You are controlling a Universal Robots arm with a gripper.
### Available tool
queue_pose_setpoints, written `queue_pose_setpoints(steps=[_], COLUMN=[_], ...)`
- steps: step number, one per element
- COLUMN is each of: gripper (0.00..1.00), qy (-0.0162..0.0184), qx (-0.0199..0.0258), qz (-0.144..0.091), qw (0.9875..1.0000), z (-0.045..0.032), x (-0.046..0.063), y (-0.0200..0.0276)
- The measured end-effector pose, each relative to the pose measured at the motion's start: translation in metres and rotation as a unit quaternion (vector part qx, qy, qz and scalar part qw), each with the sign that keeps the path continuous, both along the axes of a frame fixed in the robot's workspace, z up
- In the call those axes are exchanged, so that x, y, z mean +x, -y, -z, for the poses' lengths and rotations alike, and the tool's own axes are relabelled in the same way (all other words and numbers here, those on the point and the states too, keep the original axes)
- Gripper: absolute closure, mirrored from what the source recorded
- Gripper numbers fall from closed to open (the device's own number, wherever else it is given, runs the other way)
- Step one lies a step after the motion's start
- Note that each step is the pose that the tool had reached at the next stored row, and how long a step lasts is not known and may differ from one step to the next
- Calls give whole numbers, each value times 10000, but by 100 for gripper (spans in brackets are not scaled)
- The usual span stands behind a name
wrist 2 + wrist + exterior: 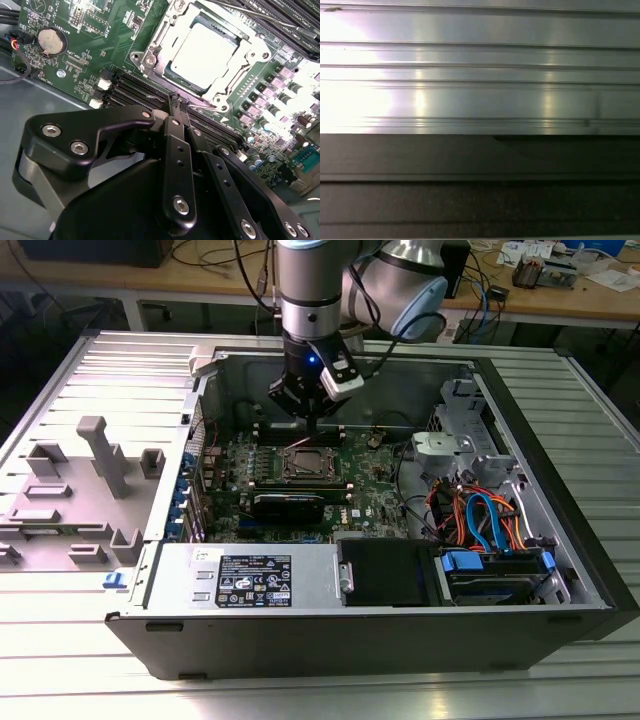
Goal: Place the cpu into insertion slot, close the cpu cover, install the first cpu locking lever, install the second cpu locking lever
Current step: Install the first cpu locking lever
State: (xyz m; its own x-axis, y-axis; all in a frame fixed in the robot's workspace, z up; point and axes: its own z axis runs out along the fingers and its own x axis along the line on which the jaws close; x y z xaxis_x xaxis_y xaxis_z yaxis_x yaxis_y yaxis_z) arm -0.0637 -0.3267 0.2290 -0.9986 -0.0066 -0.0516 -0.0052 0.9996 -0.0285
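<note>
The cpu [202,54] lies flat in the insertion slot [150,59], its pale silver face up. The cpu cover [256,46] rests down around it, with the chip showing through the square cut-out. A thin wire lever [231,84] runs beside the socket edge; I cannot tell whether it is latched. My gripper [177,102] hangs just above the board beside the socket, over the memory slots, its black fingers pressed together with nothing between them. In the exterior view the gripper [310,423] sits just behind the cpu [305,462], inside the open computer case.
Long black memory slots [135,87] lie beside the socket, and a coin battery [51,41] sits further off. A drive cage with orange and blue cables [480,515] fills the exterior view's right. The power supply [250,580] is in front. A grey fixture [100,455] stands left of the case.
</note>
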Motion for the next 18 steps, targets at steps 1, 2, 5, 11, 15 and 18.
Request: queue_pose_setpoints(steps=[1,2,5,11,15,18], gripper=[89,89,89,89,89,89], qy=[1,0,0,1,0,0], qx=[1,1,0,0,0,0], qz=[0,-1,0,0,0,-1], qw=[10000,10000,10000,10000,10000,10000], z=[7,17,42,87,134,168], x=[6,9,26,80,86,92], y=[2,6,13,13,13,13])
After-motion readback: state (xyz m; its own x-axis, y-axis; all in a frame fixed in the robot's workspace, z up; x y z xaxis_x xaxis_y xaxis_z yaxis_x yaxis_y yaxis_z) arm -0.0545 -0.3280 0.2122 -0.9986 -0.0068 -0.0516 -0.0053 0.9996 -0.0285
